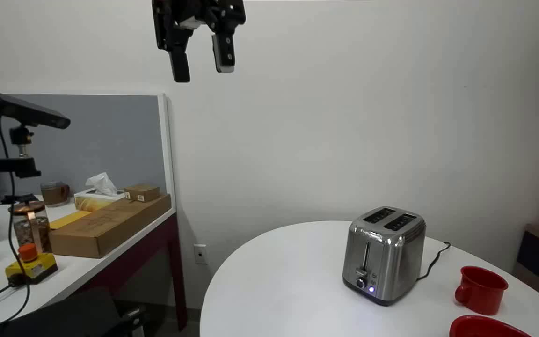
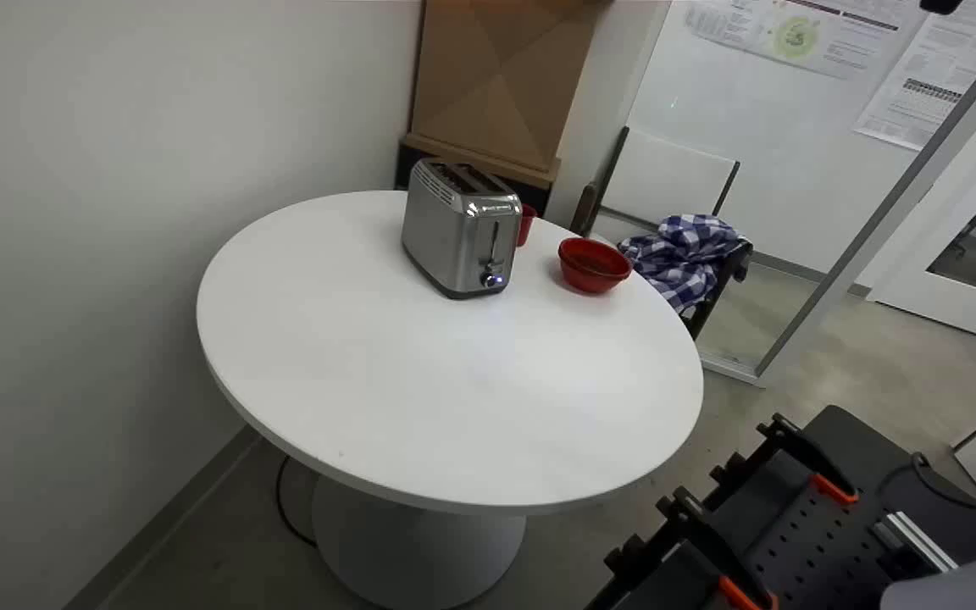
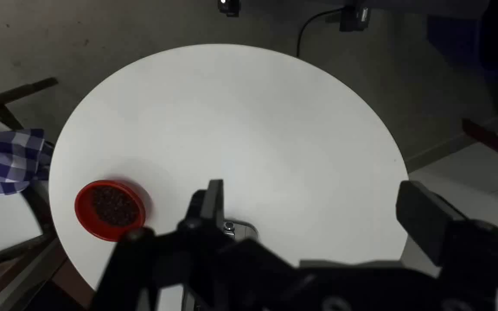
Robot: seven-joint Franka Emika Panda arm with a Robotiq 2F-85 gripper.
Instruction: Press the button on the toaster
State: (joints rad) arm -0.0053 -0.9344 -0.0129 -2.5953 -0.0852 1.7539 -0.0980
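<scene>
The silver two-slot toaster [image 1: 384,255] stands upright on the round white table, towards its far right in an exterior view; it also shows in an exterior view [image 2: 450,241]. Its front bears a lever [image 1: 362,270], a round knob [image 1: 361,282] and a lit button [image 1: 371,289]. In the wrist view only a front corner of the toaster [image 3: 244,232] shows, the rest mostly hidden behind the gripper. My gripper [image 1: 203,71] is open and empty, high above and well away from the toaster. Its spread fingers also show in the wrist view [image 3: 311,192].
The white table [image 1: 269,281] carries a red cup [image 1: 484,292] beside the toaster and a red bowl [image 2: 594,267] with dark contents. The toaster's black cord [image 1: 433,262] runs behind it. A side desk [image 1: 77,267] holds boxes. A wall stands behind the table.
</scene>
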